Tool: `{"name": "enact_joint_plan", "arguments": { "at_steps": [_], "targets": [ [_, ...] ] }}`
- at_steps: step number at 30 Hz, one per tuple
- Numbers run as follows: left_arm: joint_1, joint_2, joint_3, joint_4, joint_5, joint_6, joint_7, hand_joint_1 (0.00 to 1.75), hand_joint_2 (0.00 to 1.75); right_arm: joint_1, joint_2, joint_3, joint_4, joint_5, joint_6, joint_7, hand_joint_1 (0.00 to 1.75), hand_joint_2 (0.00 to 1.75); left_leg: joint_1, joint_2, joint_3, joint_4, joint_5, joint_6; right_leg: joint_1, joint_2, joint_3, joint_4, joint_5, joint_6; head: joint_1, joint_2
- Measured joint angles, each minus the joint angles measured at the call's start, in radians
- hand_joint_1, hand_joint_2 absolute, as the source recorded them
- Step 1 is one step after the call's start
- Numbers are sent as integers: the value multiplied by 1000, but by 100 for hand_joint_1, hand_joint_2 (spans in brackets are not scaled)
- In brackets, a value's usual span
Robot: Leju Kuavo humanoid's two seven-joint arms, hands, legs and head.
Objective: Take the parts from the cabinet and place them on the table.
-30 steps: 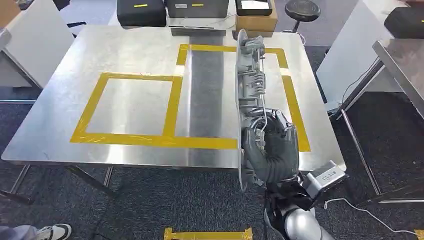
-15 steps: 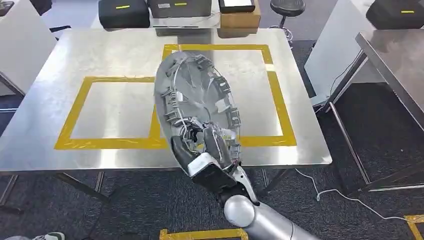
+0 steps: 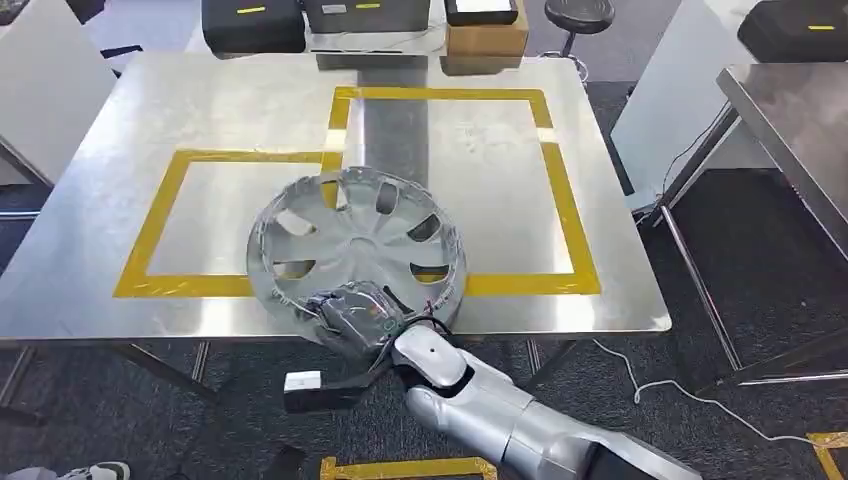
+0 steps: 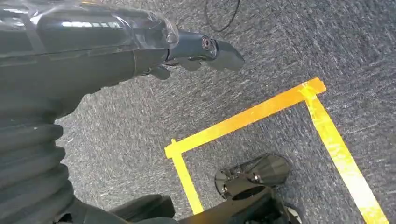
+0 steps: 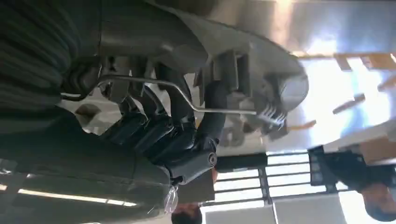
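A silver hubcap [image 3: 355, 240] lies almost flat and back side up over the front part of the steel table [image 3: 220, 110], across the yellow tape lines. My right hand [image 3: 350, 312] grips its near rim, at the table's front edge. In the right wrist view the dark fingers [image 5: 159, 135] curl around the hubcap's [image 5: 261, 74] rim clips and wire ring. Whether the hubcap touches the tabletop I cannot tell. My left hand [image 4: 201, 49] hangs over the grey carpet, fingers stretched out, holding nothing.
Two yellow tape rectangles [image 3: 160, 225] mark the tabletop. Black cases [image 3: 250, 22] and a cardboard box [image 3: 485, 30] stand at the far edge, a stool [image 3: 578, 12] behind. Another steel table [image 3: 790, 110] is at the right. A cable [image 3: 650, 385] lies on the floor. A shoe [image 3: 95, 470] shows at lower left.
The hubcap has swung from upright and edge-on to nearly flat and back side up, and moved left toward the table's front. My right hand has turned and lies over its near rim. The camera shifted slightly.
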Motion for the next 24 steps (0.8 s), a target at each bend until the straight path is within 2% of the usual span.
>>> {"name": "enact_joint_plan", "arguments": {
  "at_steps": [4,15,20,24],
  "targets": [
    [0,-1,-12,0,2,-12,-17,0,175,-15,1,30,84,78,48,12,164,175,0,-4,0,0,0,0,-1,-1,1,-2,0,0,1,0],
    [0,-1,-13,0,7,-24,-25,0,175,-54,-1,77,174,117,55,20,164,175,-1,-14,12,0,0,1,-3,-5,12,-4,-2,4,2,0],
    [1,-1,-13,0,19,-42,-48,0,175,-79,-8,88,209,151,60,74,164,175,-1,-15,16,0,0,1,-3,-6,17,-5,-2,4,0,0],
    [6,-1,-13,0,19,-47,-46,0,175,-154,-53,98,250,180,23,194,164,175,-1,-21,16,0,3,4,-3,-13,17,-5,-2,4,0,0]
  ]
}}
